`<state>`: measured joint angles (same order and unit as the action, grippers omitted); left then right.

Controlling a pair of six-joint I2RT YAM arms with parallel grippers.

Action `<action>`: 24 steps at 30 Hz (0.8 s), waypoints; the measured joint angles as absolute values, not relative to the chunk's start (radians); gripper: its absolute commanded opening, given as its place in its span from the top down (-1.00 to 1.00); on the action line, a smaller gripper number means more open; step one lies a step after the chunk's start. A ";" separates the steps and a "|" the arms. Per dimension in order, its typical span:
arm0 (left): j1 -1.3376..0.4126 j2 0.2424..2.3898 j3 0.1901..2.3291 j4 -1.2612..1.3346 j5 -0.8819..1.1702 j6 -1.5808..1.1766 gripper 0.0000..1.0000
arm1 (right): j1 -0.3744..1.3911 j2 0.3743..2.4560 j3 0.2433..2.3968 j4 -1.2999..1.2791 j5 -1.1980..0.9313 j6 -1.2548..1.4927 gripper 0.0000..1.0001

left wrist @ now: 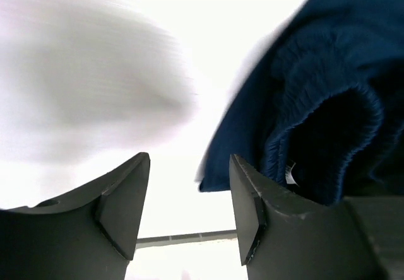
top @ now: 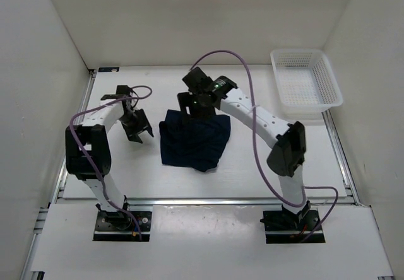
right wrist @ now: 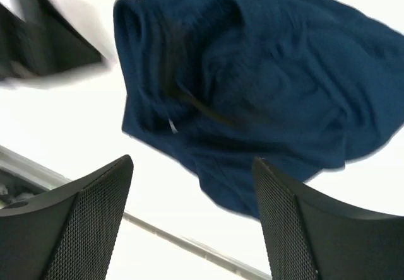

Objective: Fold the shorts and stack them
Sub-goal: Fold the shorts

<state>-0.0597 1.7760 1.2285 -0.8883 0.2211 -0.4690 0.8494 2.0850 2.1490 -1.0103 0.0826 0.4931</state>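
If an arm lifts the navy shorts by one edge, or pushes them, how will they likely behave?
Probably floppy: the shorts lie in soft creases, so a one-edge lift would likely let the layers sag apart. Pushed across the table, the loose cloth would likely bunch rather than slide whole. Lying flat, they should not roll.

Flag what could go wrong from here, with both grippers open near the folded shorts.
1. The shorts lie in a lumpy fold with the waistband bulging, so it may spring open.
2. The right gripper hangs over their far edge, and pulling away might snag cloth.
3. The left gripper sits close to their left edge, where a swing could nudge the pile.
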 measured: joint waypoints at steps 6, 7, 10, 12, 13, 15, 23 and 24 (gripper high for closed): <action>-0.039 1.730 1.335 -0.974 0.125 -0.449 -0.10 | 0.764 1.755 1.710 -0.915 0.092 0.506 0.19; -0.060 1.728 1.367 -0.991 0.105 -0.445 -0.10 | 0.740 1.698 1.629 -0.895 0.099 0.514 0.19; -0.147 1.728 1.468 -1.032 0.062 -0.435 -0.44 | 0.668 1.588 1.457 -0.879 0.115 0.533 0.07; -0.230 1.739 1.559 -1.062 0.031 -0.428 -0.86 | 0.632 1.543 1.359 -0.867 0.123 0.545 0.00; -0.268 1.753 1.613 -1.084 0.021 -0.430 -0.99 | 0.618 1.530 1.319 -0.864 0.126 0.547 0.00; -0.345 1.804 1.725 -1.102 -0.017 -0.441 -0.99 | 0.602 1.516 1.260 -0.864 0.128 0.551 -0.08; -0.464 2.164 2.049 -1.200 -0.114 -0.469 -0.99 | 0.588 1.469 1.234 -0.864 0.142 0.555 -0.10; -0.461 2.204 2.061 -1.209 -0.118 -0.471 -0.99 | 0.588 1.458 1.234 -0.865 0.151 0.555 -0.13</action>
<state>-0.4610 2.2036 2.0605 -1.2095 -0.1177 -0.4713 0.5880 1.4582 1.2339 -0.8650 0.1509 0.5552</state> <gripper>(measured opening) 0.995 0.550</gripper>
